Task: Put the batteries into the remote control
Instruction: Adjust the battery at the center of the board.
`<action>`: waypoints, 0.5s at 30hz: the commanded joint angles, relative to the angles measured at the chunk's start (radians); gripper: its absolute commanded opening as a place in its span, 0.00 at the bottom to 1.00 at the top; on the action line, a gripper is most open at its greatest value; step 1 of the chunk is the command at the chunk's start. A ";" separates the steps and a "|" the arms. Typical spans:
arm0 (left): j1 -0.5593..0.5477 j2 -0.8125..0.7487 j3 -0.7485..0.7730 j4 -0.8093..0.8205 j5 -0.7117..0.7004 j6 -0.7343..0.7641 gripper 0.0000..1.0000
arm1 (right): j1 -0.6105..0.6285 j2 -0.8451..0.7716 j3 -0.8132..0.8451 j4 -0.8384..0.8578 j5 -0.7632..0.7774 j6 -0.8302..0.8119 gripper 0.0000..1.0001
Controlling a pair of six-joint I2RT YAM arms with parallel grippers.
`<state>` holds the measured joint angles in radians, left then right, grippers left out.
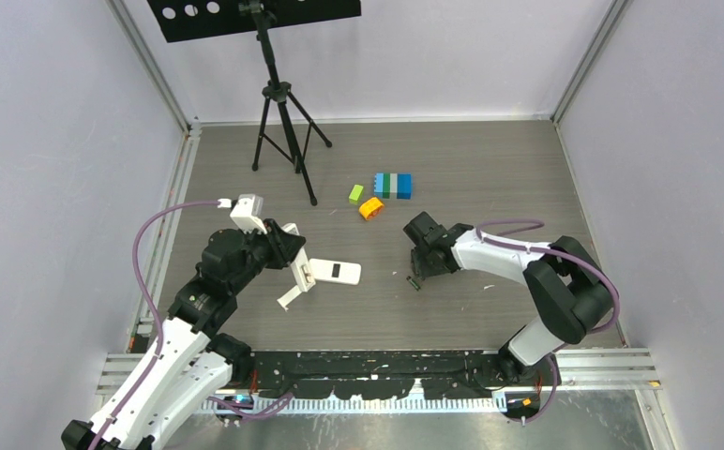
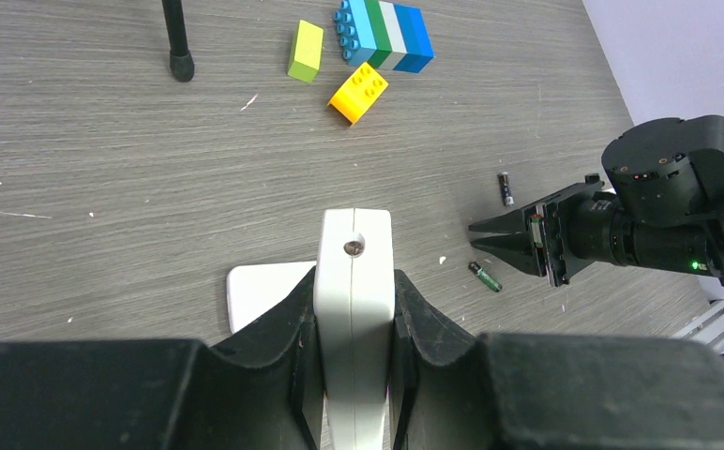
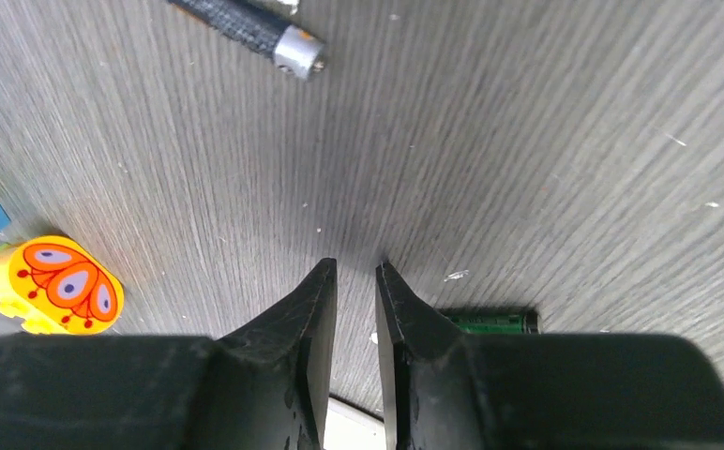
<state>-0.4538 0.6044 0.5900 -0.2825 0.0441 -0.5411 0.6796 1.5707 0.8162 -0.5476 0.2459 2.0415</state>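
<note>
My left gripper (image 2: 354, 281) is shut on a white remote (image 2: 354, 253), which the left wrist view shows end-on, with a small hole in its tip. In the top view the gripper (image 1: 300, 272) holds the remote (image 1: 337, 272) well above the table. A flat white piece (image 2: 257, 292) lies under it to the right. Two batteries lie on the table: a dark one (image 2: 505, 187) and a greenish one (image 2: 485, 277). My right gripper (image 3: 354, 272) is slightly open and empty, its tips low over the table between them. The greenish battery (image 3: 490, 322) is just right of its right finger and the dark one (image 3: 246, 28) is ahead.
Toy blocks lie beyond: a lime one (image 2: 306, 50), an orange one (image 2: 358, 94) and a blue, white and green stack (image 2: 384, 33). A black tripod (image 1: 281, 122) stands at the back left. Walls with metal rails close the table on three sides.
</note>
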 commanded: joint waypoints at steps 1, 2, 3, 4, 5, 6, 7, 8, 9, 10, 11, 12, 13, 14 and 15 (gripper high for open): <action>0.003 -0.002 0.008 0.030 -0.021 0.015 0.00 | 0.000 0.068 -0.001 -0.175 0.067 -0.144 0.31; 0.003 -0.002 0.008 0.030 -0.022 0.015 0.00 | 0.000 0.065 0.014 -0.199 0.098 -0.202 0.33; 0.003 -0.002 0.008 0.029 -0.024 0.015 0.00 | 0.000 0.061 0.030 -0.219 0.137 -0.257 0.37; 0.003 -0.002 0.008 0.031 -0.025 0.015 0.00 | 0.000 0.058 0.041 -0.221 0.171 -0.328 0.42; 0.003 0.000 0.008 0.031 -0.025 0.015 0.00 | 0.000 0.057 0.053 -0.207 0.193 -0.419 0.45; 0.003 0.001 0.008 0.031 -0.025 0.015 0.00 | 0.000 0.057 0.067 -0.191 0.210 -0.525 0.46; 0.003 0.003 0.009 0.031 -0.023 0.015 0.00 | 0.002 0.057 0.082 -0.183 0.223 -0.658 0.49; 0.003 0.005 0.010 0.030 -0.022 0.016 0.00 | 0.003 0.055 0.090 -0.161 0.221 -0.759 0.50; 0.003 0.007 0.012 0.029 -0.019 0.015 0.00 | 0.006 0.048 0.092 -0.138 0.215 -0.860 0.52; 0.003 0.007 0.013 0.029 -0.017 0.014 0.00 | 0.015 0.032 0.088 -0.124 0.213 -0.936 0.55; 0.003 0.006 0.013 0.029 -0.016 0.014 0.00 | 0.026 0.004 0.071 -0.090 0.202 -1.008 0.58; 0.003 0.007 0.013 0.029 -0.014 0.014 0.00 | 0.044 -0.029 0.041 -0.037 0.184 -1.075 0.59; 0.003 0.008 0.014 0.030 -0.013 0.013 0.00 | 0.051 -0.063 0.022 -0.013 0.163 -1.125 0.61; 0.003 0.006 0.014 0.029 -0.012 0.012 0.00 | 0.058 -0.101 -0.005 0.028 0.129 -1.172 0.62; 0.003 0.008 0.016 0.029 -0.011 0.010 0.00 | 0.062 -0.130 -0.037 0.074 0.097 -1.209 0.63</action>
<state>-0.4538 0.6159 0.5900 -0.2852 0.0349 -0.5407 0.7097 1.5623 0.8604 -0.5823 0.3809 1.1690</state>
